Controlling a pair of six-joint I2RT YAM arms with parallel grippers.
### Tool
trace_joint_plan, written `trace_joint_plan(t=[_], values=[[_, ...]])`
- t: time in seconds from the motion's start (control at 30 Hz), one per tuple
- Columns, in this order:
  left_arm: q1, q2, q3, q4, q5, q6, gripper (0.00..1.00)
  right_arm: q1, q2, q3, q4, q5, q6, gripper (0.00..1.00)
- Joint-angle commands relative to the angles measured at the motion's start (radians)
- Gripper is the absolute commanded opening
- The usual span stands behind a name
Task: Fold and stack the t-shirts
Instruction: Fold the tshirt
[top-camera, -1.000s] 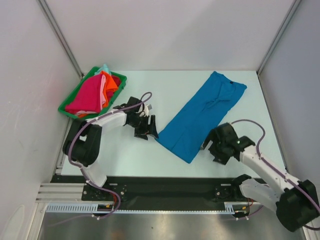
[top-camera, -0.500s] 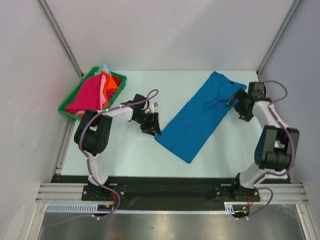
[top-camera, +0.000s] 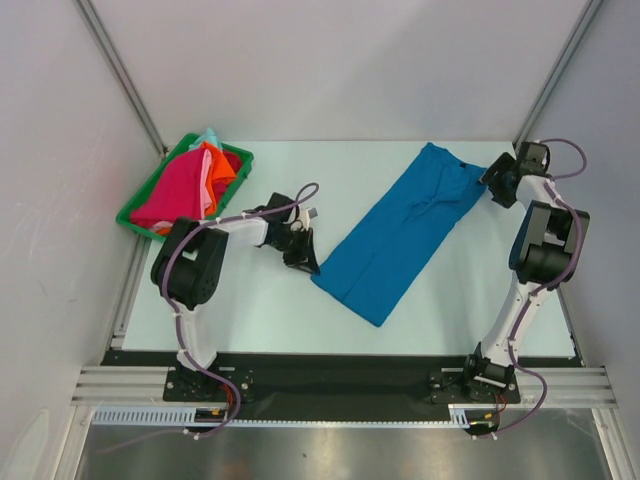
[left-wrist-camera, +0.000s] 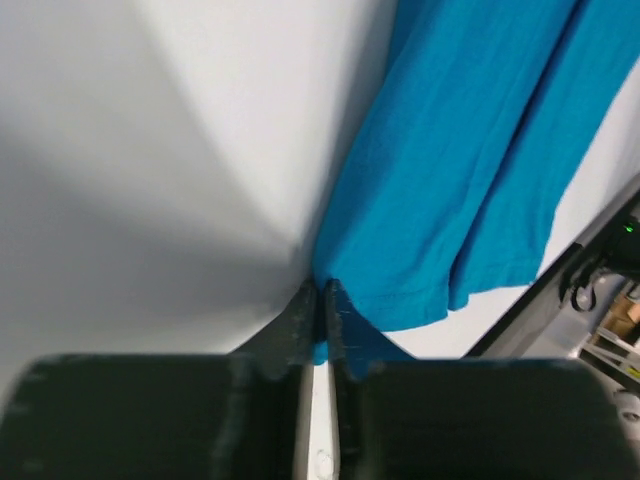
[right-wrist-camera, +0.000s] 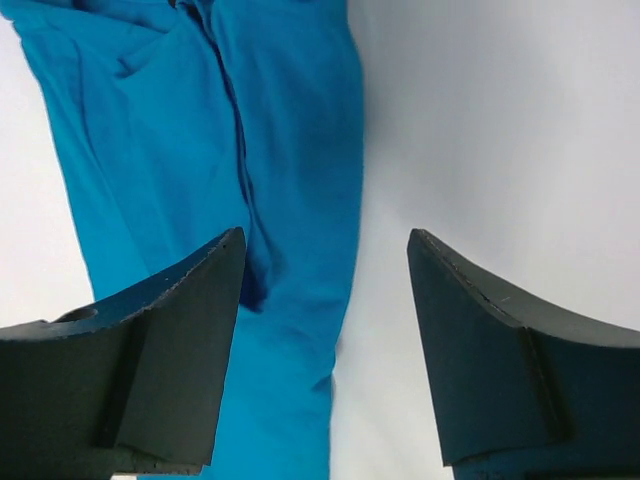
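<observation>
Left gripper (left-wrist-camera: 322, 312): fingers nearly together, pinching the near-left corner of the blue t-shirt (top-camera: 405, 235).
Right gripper (right-wrist-camera: 325, 265): wide apart, empty, straddling the shirt's far-right edge.
The shirt lies diagonally between my arms on the table (top-camera: 250, 300).
I cannot see how much cloth the pinch holds.
Other shirts (top-camera: 185, 185): in the tray (top-camera: 135, 218).

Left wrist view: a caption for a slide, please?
Left gripper pinches a corner of the blue t-shirt on the table.
</observation>
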Motion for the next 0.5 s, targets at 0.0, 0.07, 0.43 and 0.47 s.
trace_joint_plan(t=[0.0, 0.07, 0.43, 0.47], values=[[-0.009, -0.010, -0.053, 0.017, -0.001, 0.021, 0.02, 0.004, 0.041, 0.090, 0.035, -0.020, -0.017, 0.71], [-0.009, -0.018, -0.076, 0.028, -0.001, 0.010, 0.00, 0.004, 0.080, 0.109, 0.035, -0.019, -0.023, 0.70], [-0.015, -0.157, -0.259, 0.111, -0.015, -0.076, 0.00, 0.004, 0.231, 0.203, 0.144, -0.078, 0.015, 0.34], [-0.017, -0.195, -0.303, 0.129, -0.012, -0.109, 0.00, 0.012, 0.248, 0.244, 0.134, -0.092, 0.013, 0.32]])
